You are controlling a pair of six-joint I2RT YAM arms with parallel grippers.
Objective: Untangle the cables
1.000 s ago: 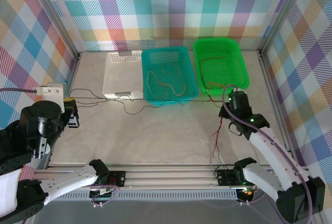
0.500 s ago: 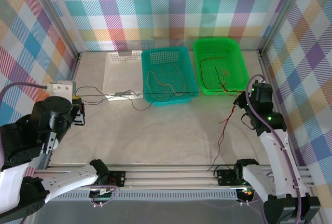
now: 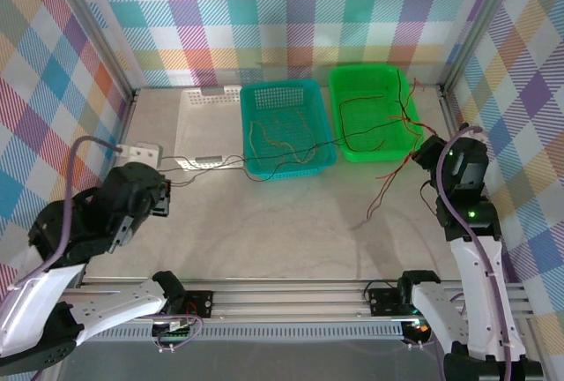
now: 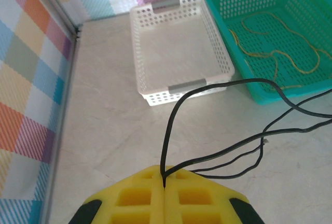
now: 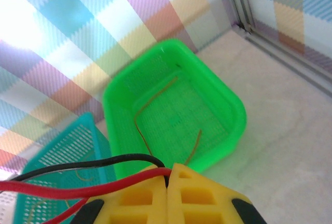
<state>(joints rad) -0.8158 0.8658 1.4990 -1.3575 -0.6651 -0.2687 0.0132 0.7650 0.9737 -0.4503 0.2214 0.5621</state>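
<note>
My left gripper (image 3: 166,194) is shut on a black cable (image 3: 344,137). That cable runs rightward past the teal basket (image 3: 256,99) and over the green basket (image 3: 410,138) to my right gripper (image 3: 426,153). In the left wrist view the yellow fingers (image 4: 129,198) pinch the black cable (image 4: 171,125) at their tips. The right gripper (image 5: 168,175) is shut on a red cable (image 5: 104,187) and the black cable (image 5: 93,163) together. A red cable (image 3: 388,183) dangles from it to the tabletop. Thin yellow-brown cables (image 3: 278,138) lie in the teal basket, and another (image 5: 150,97) lies in the green one.
A white basket (image 3: 187,125) stands left of the teal one, with nothing in it. Metal frame rails (image 3: 449,116) and checkered walls close in the table on three sides. Bare tabletop (image 3: 282,222) lies between the baskets and the arm bases.
My right gripper has risen and swung right and back beside the green basket, drawing the black and red cables up. My left gripper has moved right, toward the white basket.
</note>
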